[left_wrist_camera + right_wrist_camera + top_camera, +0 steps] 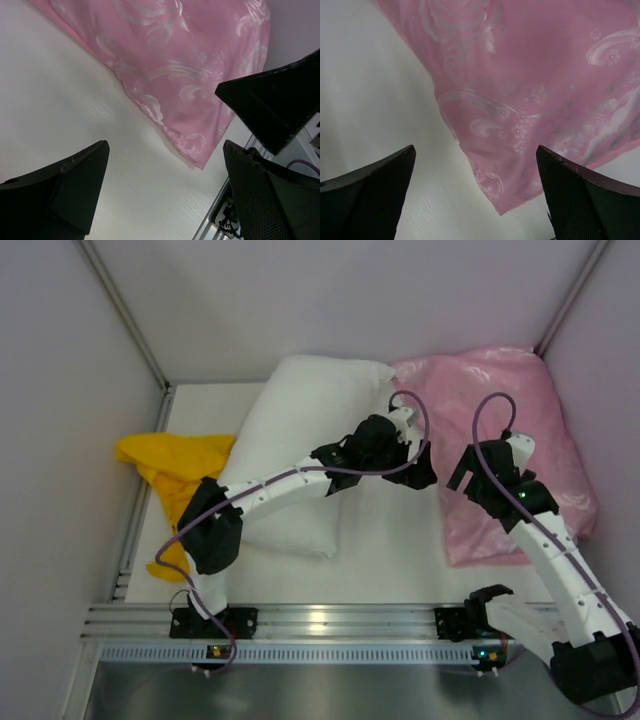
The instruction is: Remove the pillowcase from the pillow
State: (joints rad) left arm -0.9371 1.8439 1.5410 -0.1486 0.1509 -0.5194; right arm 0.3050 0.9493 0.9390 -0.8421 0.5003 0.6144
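Note:
The pink pillowcase (pixel 505 440) lies puffed up at the back right of the table; its patterned near corner shows in the left wrist view (pixel 190 75) and the right wrist view (pixel 530 100). The pillow with the yellow band is hidden; no yellow trim shows. My left gripper (pixel 420 476) is open and empty, hovering over the white table just left of the case's left edge (pixel 166 145). My right gripper (pixel 467 476) is open and empty above the case's near left part, its jaws either side of the corner (pixel 476 148).
A plain white pillow (pixel 300 440) lies at the middle left, under the left arm. A yellow cloth (pixel 170 468) is crumpled at the left edge. Grey walls close in the back and sides. A metal rail (pixel 320 620) runs along the near edge.

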